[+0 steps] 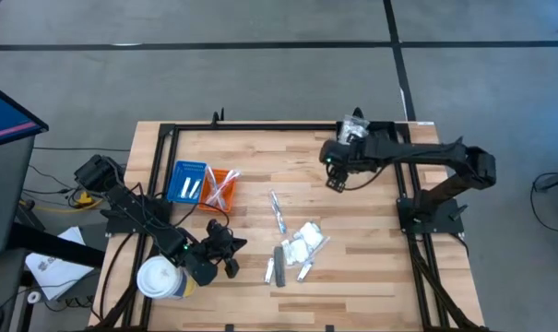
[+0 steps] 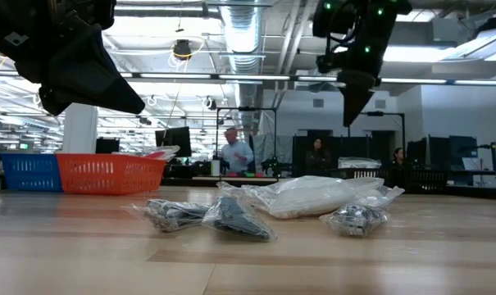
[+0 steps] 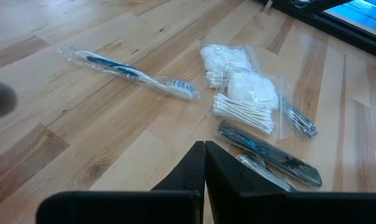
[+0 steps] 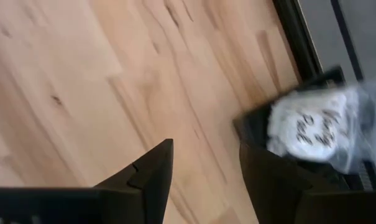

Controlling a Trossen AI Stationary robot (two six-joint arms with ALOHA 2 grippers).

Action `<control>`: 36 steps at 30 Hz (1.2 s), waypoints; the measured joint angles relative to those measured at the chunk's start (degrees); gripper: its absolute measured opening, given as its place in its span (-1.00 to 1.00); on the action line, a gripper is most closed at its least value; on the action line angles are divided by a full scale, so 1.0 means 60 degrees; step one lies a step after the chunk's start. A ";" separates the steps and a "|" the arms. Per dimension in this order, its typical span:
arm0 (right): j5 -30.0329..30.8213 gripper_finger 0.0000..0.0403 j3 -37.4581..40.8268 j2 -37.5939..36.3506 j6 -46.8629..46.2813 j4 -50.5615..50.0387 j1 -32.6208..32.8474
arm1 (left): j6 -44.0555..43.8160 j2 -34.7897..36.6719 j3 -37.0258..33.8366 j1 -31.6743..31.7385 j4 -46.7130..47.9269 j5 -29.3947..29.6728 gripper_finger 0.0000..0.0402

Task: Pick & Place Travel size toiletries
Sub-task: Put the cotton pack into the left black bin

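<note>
Top-down, bench-level and wrist views of a wooden bench (image 1: pixel 352 212) carrying the travel size toiletries.

Hidden or unclear: from above, the right gripper (image 1: pixel 335 181) is too small and dark to separate its fingers; at bench level only its dark lower body and finger show, hanging from the picture's top edge. The left arm's wrist camera shows its own fingers (image 3: pixel 194 168) only from the tips back, the rest cut by the frame. A blurred clear packet with white contents (image 4: pixel 312 127) lies at the dark frame (image 4: pixel 299 37) of the bench; its markings cannot be read. The contents of the blue tray (image 1: pixel 186 182) and orange tray (image 1: pixel 219 188) are hard to make out beyond pale sticks.

Grippers: the left gripper (image 1: pixel 225 247) is clenched, its two fingers pressed together with nothing between them, near the front-left of the bench beside the white lidded cup (image 1: pixel 159 278). The right gripper's wrist view shows its fingers (image 4: pixel 150 171) standing apart over bare wood, grasping nothing.

Toiletries: a wrapped toothbrush (image 3: pixel 135 73) lies apart from the main cluster at mid-bench, where packets of cotton balls (image 3: pixel 237 74) and cotton swabs (image 3: pixel 243 112) overlap, with a dark comb (image 3: pixel 268 154) just beside them and a small metal item (image 3: pixel 302 122) at their edge.
</note>
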State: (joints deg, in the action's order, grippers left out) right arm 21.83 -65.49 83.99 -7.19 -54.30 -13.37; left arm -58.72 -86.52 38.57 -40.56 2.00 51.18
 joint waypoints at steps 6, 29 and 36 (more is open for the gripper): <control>0.0002 -0.17 0.0000 0.0000 0.0049 0.0629 0.0738 | 0.0356 0.0000 -0.0004 0.0004 -0.0128 -0.0058 -0.99; -0.0811 -0.26 0.0015 0.0112 0.0268 0.2273 0.2747 | 0.4684 -0.2210 0.1299 0.1999 -0.2733 -0.5625 -1.00; -0.0918 -0.33 0.0479 0.0106 0.0045 0.2269 0.3066 | 0.5808 -0.2364 0.1924 0.2918 -0.2734 -0.6500 -1.00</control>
State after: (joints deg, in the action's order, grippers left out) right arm 16.33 -62.62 84.62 -6.92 -40.69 5.03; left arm -23.87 -100.71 50.11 -23.05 -14.40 12.18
